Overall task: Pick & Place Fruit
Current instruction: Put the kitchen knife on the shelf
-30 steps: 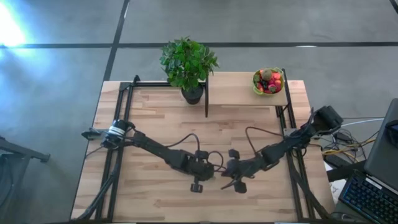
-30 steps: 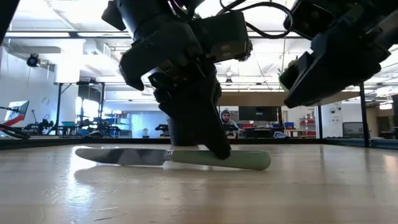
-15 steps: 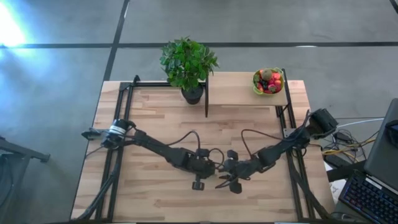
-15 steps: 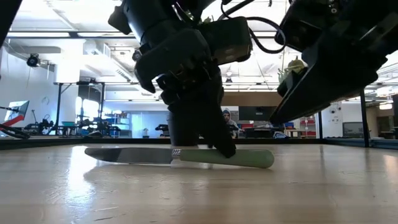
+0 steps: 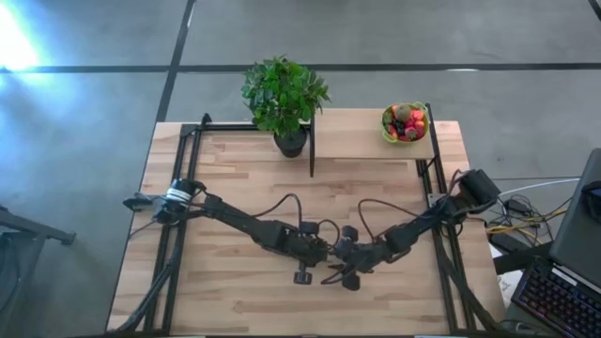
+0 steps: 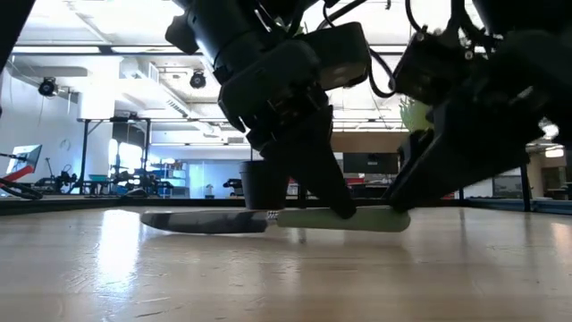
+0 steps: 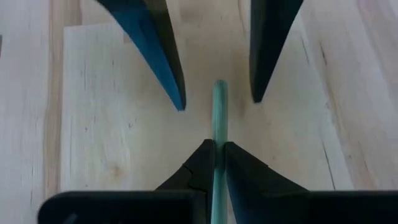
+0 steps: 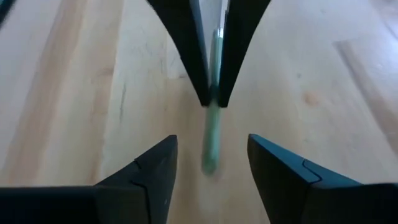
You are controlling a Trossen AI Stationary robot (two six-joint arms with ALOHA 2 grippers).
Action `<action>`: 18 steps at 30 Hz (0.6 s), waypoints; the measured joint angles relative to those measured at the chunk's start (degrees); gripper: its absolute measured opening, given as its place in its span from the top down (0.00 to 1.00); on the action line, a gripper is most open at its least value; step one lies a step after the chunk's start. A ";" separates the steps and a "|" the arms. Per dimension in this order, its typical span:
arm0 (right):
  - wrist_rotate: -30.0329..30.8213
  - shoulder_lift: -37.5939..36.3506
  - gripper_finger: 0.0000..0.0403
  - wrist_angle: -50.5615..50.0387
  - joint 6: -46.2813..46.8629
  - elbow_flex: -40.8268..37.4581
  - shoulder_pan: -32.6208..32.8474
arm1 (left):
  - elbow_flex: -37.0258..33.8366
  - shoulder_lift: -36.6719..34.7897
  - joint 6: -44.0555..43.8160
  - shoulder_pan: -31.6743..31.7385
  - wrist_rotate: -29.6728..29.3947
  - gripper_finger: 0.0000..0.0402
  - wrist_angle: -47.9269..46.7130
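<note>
- The left gripper [image 7: 214,163] is pinched shut on the green handle of a table knife [image 6: 277,219], low over the near middle of the wooden table [image 5: 225,178].
- The right gripper [image 8: 211,165] faces it from the right with its fingers parted; the handle's free end lies in that gap.
- The knife lies flat, its long axis running left to right, blade to the left, handle tip toward the right gripper. A handover looks to turn on that line.
- The fruit [image 5: 406,122], small red, orange and dark pieces, sits heaped in a lime-green bowl [image 5: 386,130] at the far right corner, well apart from both grippers; the right arm is the nearer one.
- A potted plant [image 5: 284,97] stands at the far middle.
- The tabletop is pale butcher-block wood; beyond it, a bright workshop with a person seated far off.
</note>
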 joint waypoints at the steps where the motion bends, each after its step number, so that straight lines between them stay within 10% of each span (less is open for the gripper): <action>1: 0.02 0.68 0.53 0.46 0.00 0.00 0.00 | 0.01 0.00 0.00 0.00 0.01 0.91 0.25; 18: 0.21 3.90 0.74 5.08 -0.46 0.00 0.07 | 0.05 -0.11 0.22 0.07 0.01 0.91 1.00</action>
